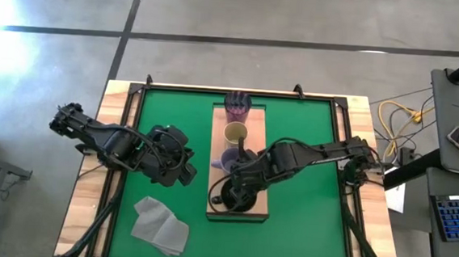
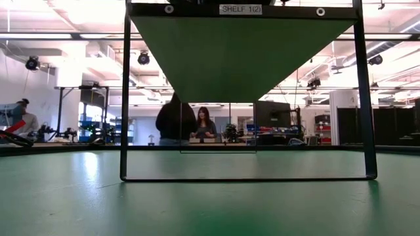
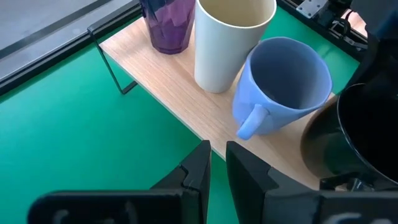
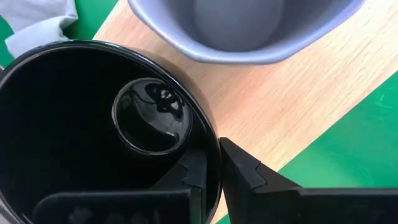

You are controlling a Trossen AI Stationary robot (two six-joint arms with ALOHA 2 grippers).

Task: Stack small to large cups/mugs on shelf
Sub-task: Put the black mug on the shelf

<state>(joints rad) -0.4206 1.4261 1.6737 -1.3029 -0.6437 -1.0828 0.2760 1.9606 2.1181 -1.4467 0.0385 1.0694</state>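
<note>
The light-wood shelf board (image 1: 254, 150) stands raised over the green mat. A row of cups stands on it, from far to near: purple ribbed tumbler (image 1: 237, 106), cream cup (image 1: 235, 134), lavender mug (image 1: 229, 159), black mug (image 1: 237, 198). They also show in the left wrist view: the tumbler (image 3: 168, 25), cream cup (image 3: 230, 43), lavender mug (image 3: 286, 81) and black mug (image 3: 354, 137). My right gripper (image 1: 240, 180) is shut on the black mug's rim. My left gripper (image 1: 184, 172) is shut and empty, left of the board, above the mat. My right gripper holds the black mug by its rim (image 4: 216, 146), on the far side, toward the right. One finger (image 4: 194, 177) is inside the mug and one (image 4: 245, 171) outside its wall. The fingers come from above, slanting down. The mug is upright over the board's near end.
A crumpled grey cloth (image 1: 160, 225) lies on the green mat (image 1: 306, 191) at the near left. The shelf's dark metal legs (image 2: 125, 98) stand on the mat. Bare mat lies to the board's right and left. People stand in the room beyond the table.
</note>
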